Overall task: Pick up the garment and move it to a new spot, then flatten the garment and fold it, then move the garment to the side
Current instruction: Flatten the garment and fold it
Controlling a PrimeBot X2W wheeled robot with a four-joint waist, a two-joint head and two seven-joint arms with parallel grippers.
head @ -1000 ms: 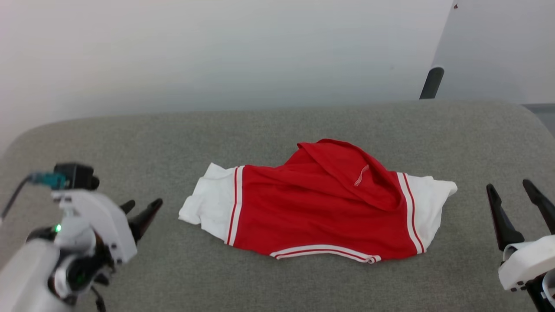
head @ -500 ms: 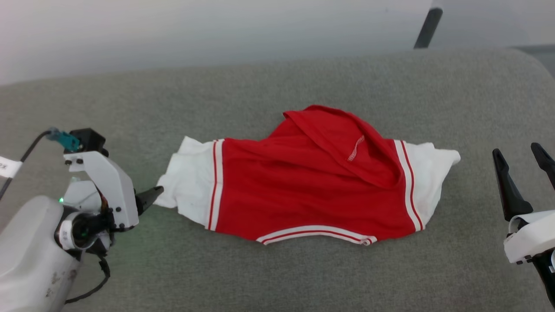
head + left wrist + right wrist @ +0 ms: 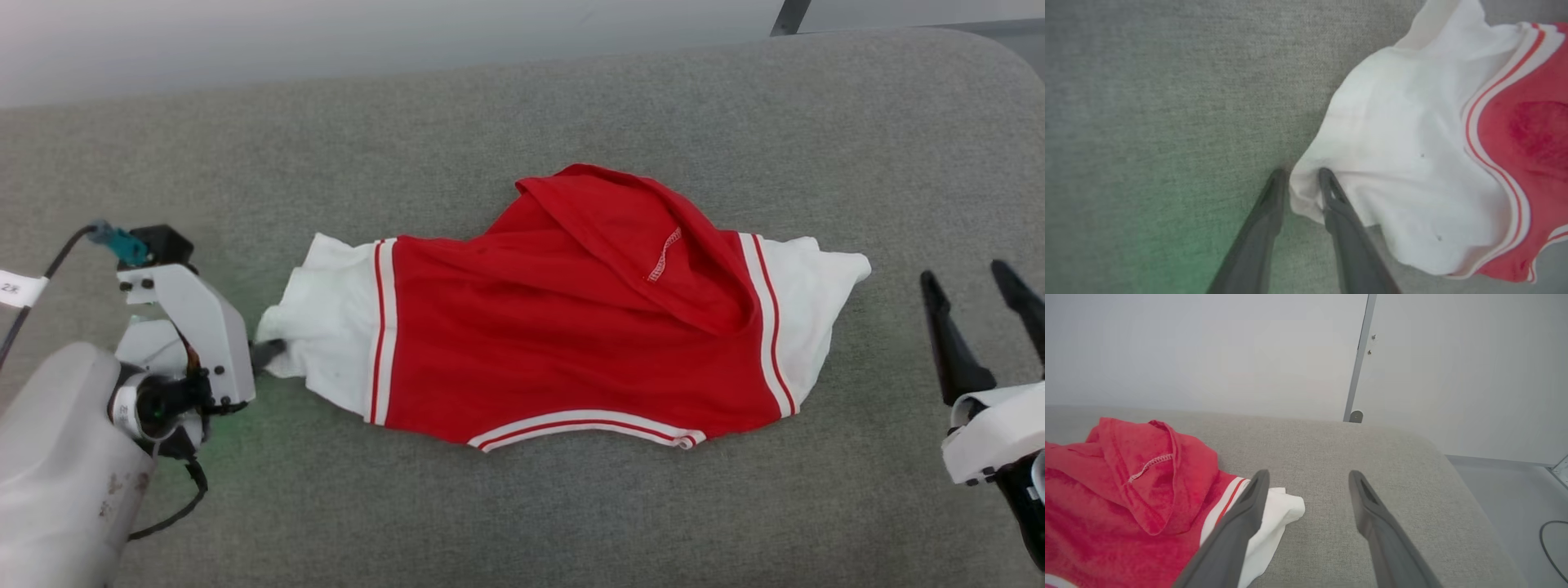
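Garment: the garment (image 3: 571,327), a red T-shirt with white sleeves, lies near the middle of the counter (image 3: 571,506), spread from side to side but not flat.
Folds: a red flap is folded over the upper right part and shows a short line of white stitching. The striped edge lies on the side near the robot.
Left-side sleeve: the left-side sleeve (image 3: 326,327) is white and wrinkled, and its outer corner is bunched.
Left claw: the left claw (image 3: 1302,173) is low on the counter at that corner. It is narrow, and the two fingers are closing on a small fold of the white cloth between them.
Right-side sleeve: the right-side sleeve (image 3: 808,302) lies loose on the counter, with its tip pointing outwards.
Right claw: the right claw (image 3: 963,273) is wide, with nothing between the fingers. It is near the right-side sleeve but apart from it.
Counter: it is covered with grey fabric and has rounded corners.
Background: a pale wall (image 3: 1208,347) with a thin dark post (image 3: 1359,355) stands behind the counter.
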